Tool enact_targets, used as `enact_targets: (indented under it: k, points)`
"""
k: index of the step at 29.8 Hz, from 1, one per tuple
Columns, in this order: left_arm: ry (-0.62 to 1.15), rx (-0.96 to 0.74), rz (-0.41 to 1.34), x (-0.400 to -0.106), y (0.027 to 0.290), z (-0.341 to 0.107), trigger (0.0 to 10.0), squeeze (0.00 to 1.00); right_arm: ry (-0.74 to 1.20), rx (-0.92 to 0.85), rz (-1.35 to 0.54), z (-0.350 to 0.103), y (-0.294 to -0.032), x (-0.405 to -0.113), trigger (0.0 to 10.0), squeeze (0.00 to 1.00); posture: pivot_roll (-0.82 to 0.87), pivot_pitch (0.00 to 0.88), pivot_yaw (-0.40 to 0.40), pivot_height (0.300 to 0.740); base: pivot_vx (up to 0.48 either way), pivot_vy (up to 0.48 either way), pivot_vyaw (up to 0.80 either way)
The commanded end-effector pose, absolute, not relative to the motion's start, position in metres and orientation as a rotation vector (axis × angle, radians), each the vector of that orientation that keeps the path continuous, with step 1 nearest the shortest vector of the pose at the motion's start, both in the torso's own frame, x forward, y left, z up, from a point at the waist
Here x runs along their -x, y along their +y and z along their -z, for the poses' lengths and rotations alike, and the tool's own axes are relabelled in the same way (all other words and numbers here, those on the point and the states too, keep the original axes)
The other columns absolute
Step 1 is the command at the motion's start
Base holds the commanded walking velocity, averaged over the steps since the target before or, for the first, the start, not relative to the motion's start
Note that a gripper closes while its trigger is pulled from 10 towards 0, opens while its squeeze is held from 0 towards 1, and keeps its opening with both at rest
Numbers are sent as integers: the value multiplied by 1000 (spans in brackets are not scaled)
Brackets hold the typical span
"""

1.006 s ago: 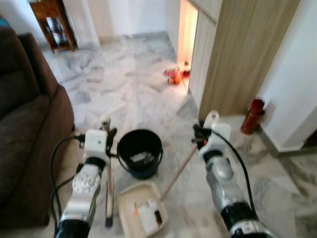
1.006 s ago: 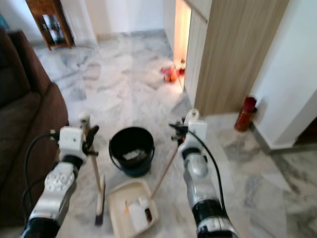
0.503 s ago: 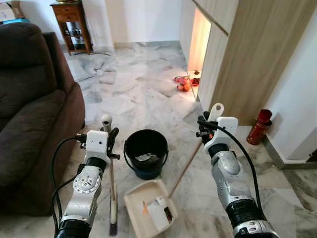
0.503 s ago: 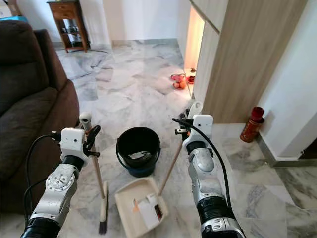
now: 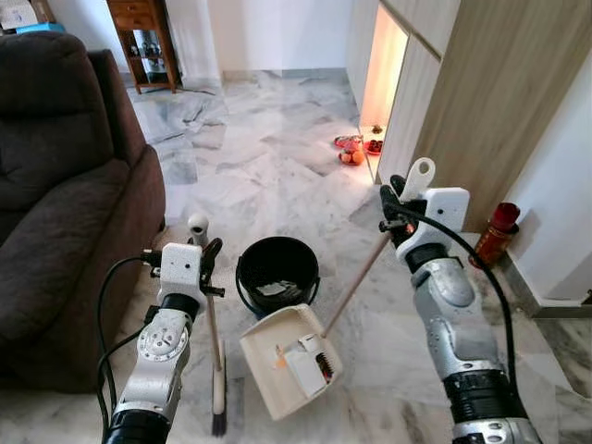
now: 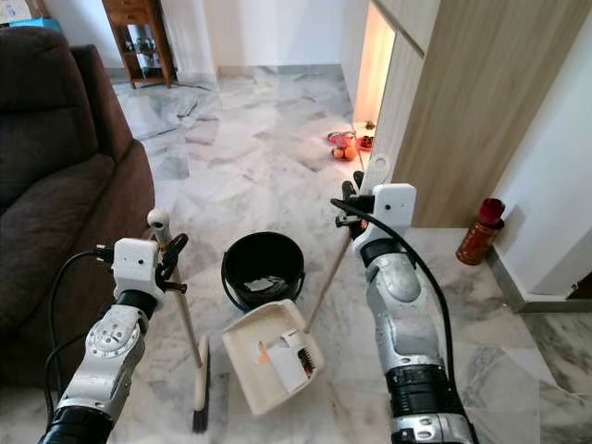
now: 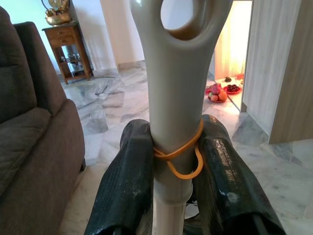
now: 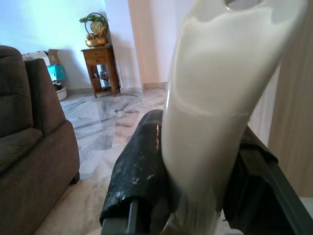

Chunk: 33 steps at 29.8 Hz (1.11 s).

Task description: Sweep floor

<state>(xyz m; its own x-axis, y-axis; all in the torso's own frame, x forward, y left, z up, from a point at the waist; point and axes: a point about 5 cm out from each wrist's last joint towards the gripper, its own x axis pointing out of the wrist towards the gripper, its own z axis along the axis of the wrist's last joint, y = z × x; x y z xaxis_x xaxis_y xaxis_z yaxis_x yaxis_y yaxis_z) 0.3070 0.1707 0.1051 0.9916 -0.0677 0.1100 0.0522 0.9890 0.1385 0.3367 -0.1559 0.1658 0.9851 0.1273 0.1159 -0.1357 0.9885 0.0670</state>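
My left gripper [image 5: 205, 262] is shut on the grey top of a broom handle [image 7: 178, 73], where an orange rubber band is wrapped. The broom's brush head [image 5: 219, 409] rests on the marble floor by my left side. My right gripper [image 5: 403, 209] is shut on the white top of the dustpan's handle [image 8: 215, 98]. The wooden stick [image 5: 356, 282] slants down to the cream dustpan [image 5: 268, 356]. The pan is tilted, its edge close to the black bucket [image 5: 277, 273], and it holds white paper scraps and small litter. Some paper lies in the bucket.
A brown sofa [image 5: 55, 185] fills the left side. A tall wooden cabinet [image 5: 472, 102] stands on the right, with a red bottle [image 5: 495, 231] at its foot and fruit [image 5: 351, 148] by a lit gap. A wooden side table [image 5: 148, 37] stands far back.
My right gripper has risen, lifting and tilting the dustpan closer to the bucket. The camera view has shifted and sharpened. The left arm and broom have shifted a little.
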Motion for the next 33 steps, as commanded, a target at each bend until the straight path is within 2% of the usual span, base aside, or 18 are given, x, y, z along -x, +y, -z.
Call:
enact_targets:
  k: [1,11,20,33]
  points:
    - [-148,-135,67,-310,169,-112,10000,0,-174,-128,-115,-186,-160,-333,10000,0,103,0,22,740,0,0,0]
    - [-161,-137,64,-309,170,-113,10000,0,-380,-183,-85,-236,-152,-330,10000,0,110,0,23,740,0,0,0]
    - [-164,-137,52,-309,171,-114,10000,0,-475,-201,-63,-257,-147,-326,10000,0,112,0,24,740,0,0,0]
    - [-170,-149,27,-309,174,-115,10000,0,-470,-202,-103,-258,-134,-326,10000,0,115,0,21,740,328,0,77]
